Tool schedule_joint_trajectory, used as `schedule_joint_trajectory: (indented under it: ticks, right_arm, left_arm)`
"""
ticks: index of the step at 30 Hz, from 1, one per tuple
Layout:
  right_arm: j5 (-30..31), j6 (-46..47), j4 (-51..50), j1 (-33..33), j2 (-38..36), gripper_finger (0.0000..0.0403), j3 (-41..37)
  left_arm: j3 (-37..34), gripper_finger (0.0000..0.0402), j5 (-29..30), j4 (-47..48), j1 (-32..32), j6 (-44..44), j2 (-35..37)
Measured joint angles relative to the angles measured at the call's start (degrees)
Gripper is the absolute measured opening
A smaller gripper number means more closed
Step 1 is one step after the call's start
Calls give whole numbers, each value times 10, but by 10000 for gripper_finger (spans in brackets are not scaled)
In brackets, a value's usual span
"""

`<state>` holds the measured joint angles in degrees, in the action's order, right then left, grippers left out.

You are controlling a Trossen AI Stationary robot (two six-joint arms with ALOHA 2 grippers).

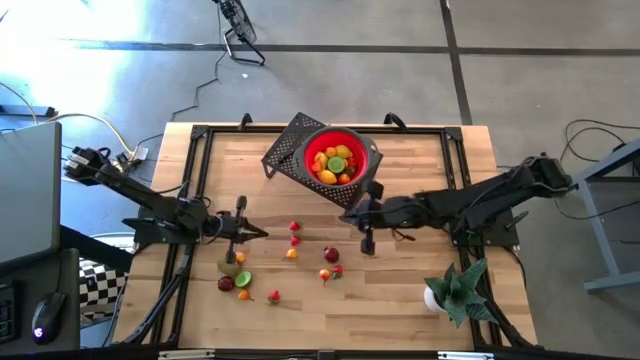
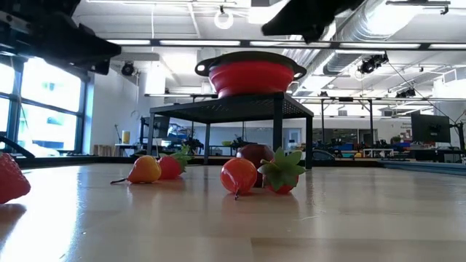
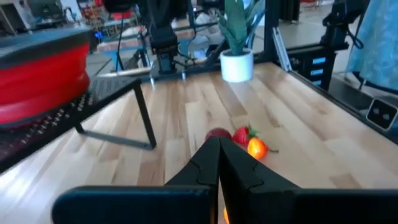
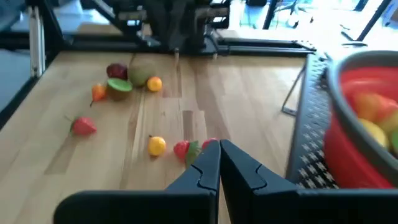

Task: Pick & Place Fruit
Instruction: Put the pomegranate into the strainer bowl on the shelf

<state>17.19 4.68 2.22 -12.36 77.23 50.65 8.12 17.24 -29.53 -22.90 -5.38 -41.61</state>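
A red bowl (image 1: 352, 141) holding several yellow, orange and green fruits (image 1: 333, 162) stands on a black perforated stand (image 1: 290, 148) at the table's far middle. More small fruits lie loose on the wood: a red and orange group (image 1: 293, 241) at the centre, another (image 1: 330, 264) to its right, and a green, brown and dark red group (image 1: 236, 276) toward the near left. My left gripper (image 1: 262, 233) (image 3: 218, 142) is shut and holds nothing, left of the centre group. My right gripper (image 1: 367, 246) (image 4: 219, 147) is shut and holds nothing, above the table near the stand's near side.
A spiky green plant in a white pot (image 1: 452, 290) stands at the near right corner. Black frame rails (image 1: 195, 170) run along the table's left, far and right sides. The stand's thin legs (image 3: 146, 121) reach down to the wood.
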Motion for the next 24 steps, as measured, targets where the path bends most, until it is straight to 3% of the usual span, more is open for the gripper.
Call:
schedule_joint_trajectory:
  ticks: [13,24]
  right_arm:
    - [-58,-33,-256,0,175,3,225]
    - [-104,-35,-383,0,251,3,326]
  left_arm:
    - [-9,0,3,78,0,-9,104]
    - [-9,0,4,100,0,-8,115]
